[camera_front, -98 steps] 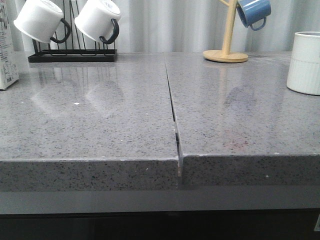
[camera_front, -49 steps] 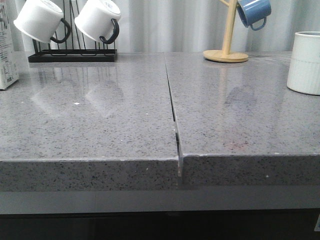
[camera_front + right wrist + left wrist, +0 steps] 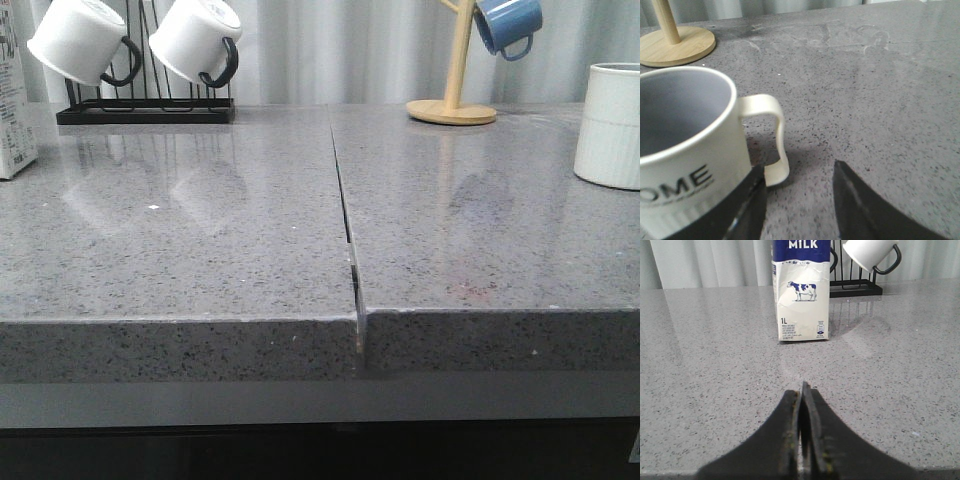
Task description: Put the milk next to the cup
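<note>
At the far left edge of the counter (image 3: 200,230) stands the milk (image 3: 14,100), upright, only a sliver of it showing in the front view; the left wrist view shows its cow face square-on, w/ the carton just beside the black rack (image 3: 860,287) that holds white mugs (image 3: 78,40). The cup (image 3: 608,125) sits at the far right edge, so the two are well apart, w/ the counter seam between them. Judgement: task hasn't really started, nothing gripped, nothing moved into place.

Left gripper (image 3: 802,395) has its fingers pressed together, nothing between them, pointed straight at the milk but not near contact. Right gripper (image 3: 797,200) is spread apart, well above the counter near the cup, one finger overlapping the mug body in the wrist view; can't tell if it touches.

Still to do, approx: open left jaws, close in on carton, grasp, carry across the seam, set down upright next to cup. A wooden stand (image 3: 452,100) w/ a blue mug (image 3: 508,25) sits behind the route, prob. clear of it.
</note>
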